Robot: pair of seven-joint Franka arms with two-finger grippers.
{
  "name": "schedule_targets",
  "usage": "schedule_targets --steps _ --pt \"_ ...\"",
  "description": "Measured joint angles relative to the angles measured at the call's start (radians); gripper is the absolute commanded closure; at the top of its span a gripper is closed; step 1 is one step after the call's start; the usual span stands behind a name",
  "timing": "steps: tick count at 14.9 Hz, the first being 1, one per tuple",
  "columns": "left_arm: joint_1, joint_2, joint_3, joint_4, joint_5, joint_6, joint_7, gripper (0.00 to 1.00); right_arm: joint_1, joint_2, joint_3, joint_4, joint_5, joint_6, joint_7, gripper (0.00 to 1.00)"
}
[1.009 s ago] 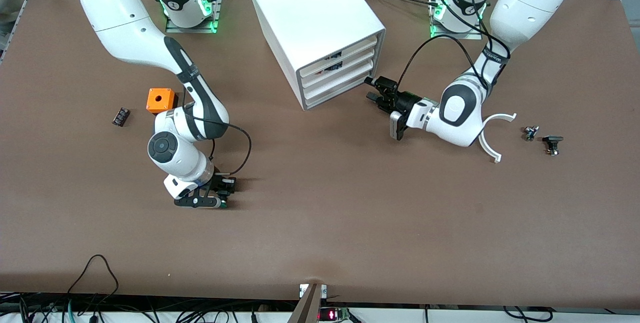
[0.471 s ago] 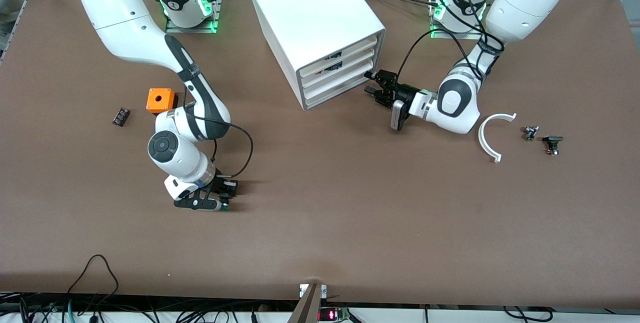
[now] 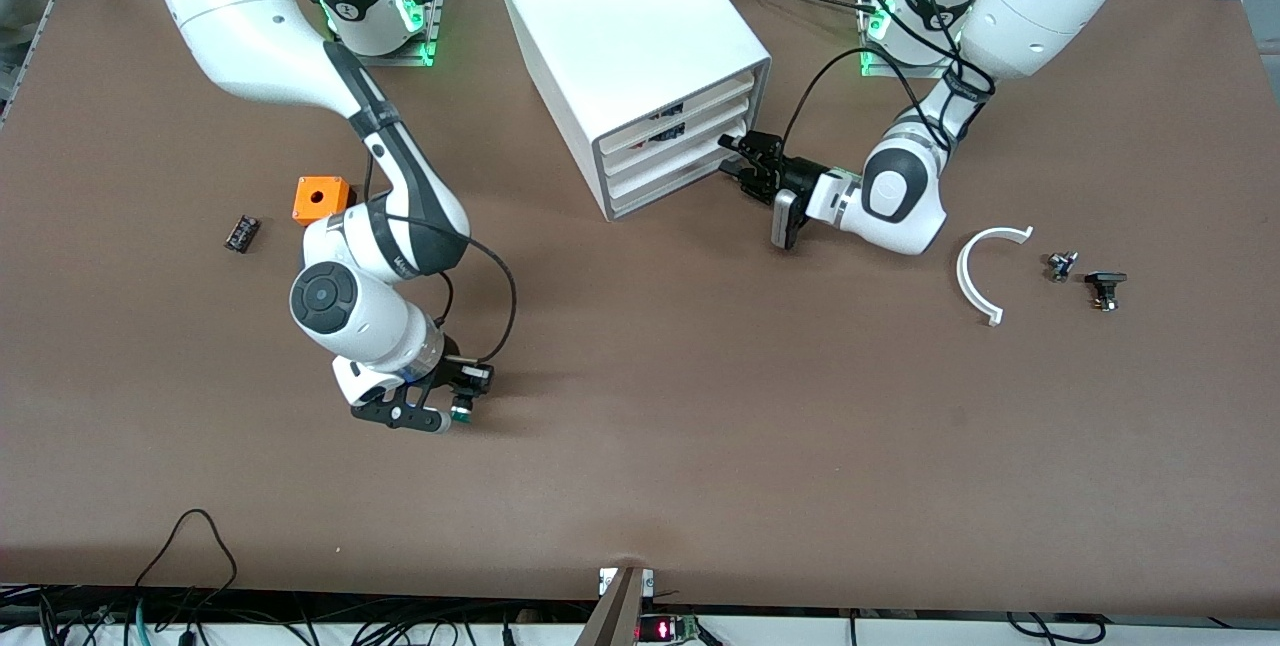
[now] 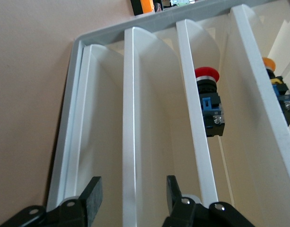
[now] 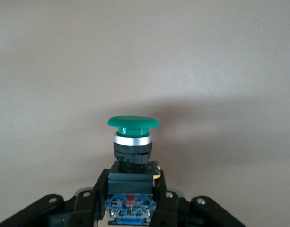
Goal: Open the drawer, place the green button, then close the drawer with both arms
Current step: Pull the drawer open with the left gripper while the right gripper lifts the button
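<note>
The white cabinet [image 3: 630, 46] stands at the back middle of the table, its four drawer fronts facing the left arm's end. My left gripper [image 3: 731, 156] is open at those fronts. In the left wrist view my left gripper [image 4: 133, 196] straddles the front edge of the second drawer from the bottom [image 4: 130, 118], which also shows in the front view [image 3: 672, 164]. My right gripper [image 3: 455, 408] is low over the table, near the front camera. In the right wrist view my right gripper [image 5: 133, 201] is shut on the black body of the green-capped button [image 5: 133, 124].
An orange cube [image 3: 322, 199] and a flat black chip [image 3: 241, 232] lie toward the right arm's end. A white curved piece [image 3: 985, 271] and two small dark parts [image 3: 1062, 265] [image 3: 1104, 288] lie toward the left arm's end. A red button [image 4: 207, 75] sits inside a higher drawer.
My left gripper has moved in a little closer to the cabinet's drawer fronts. My right gripper has shifted a little toward the left arm's end with the button in it.
</note>
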Motion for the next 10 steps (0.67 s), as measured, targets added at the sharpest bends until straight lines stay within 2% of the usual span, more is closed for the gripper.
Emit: schedule_targets --steps 2,3,5,10 --pt "0.000 0.000 -0.017 -0.013 -0.013 0.024 0.001 0.55 0.003 -0.003 0.022 0.057 0.004 -0.079 0.078 1.00" --pt "0.000 0.000 -0.025 -0.019 -0.027 0.035 0.001 0.67 0.003 -0.006 0.030 0.098 0.006 -0.123 0.117 1.00" --pt "0.000 0.000 -0.045 -0.034 -0.054 0.054 0.001 1.00 0.005 -0.011 0.046 0.162 0.009 -0.184 0.188 1.00" --pt "0.004 0.000 -0.063 -0.048 -0.067 0.078 0.000 1.00 0.017 -0.009 0.077 0.188 0.010 -0.216 0.360 1.00"
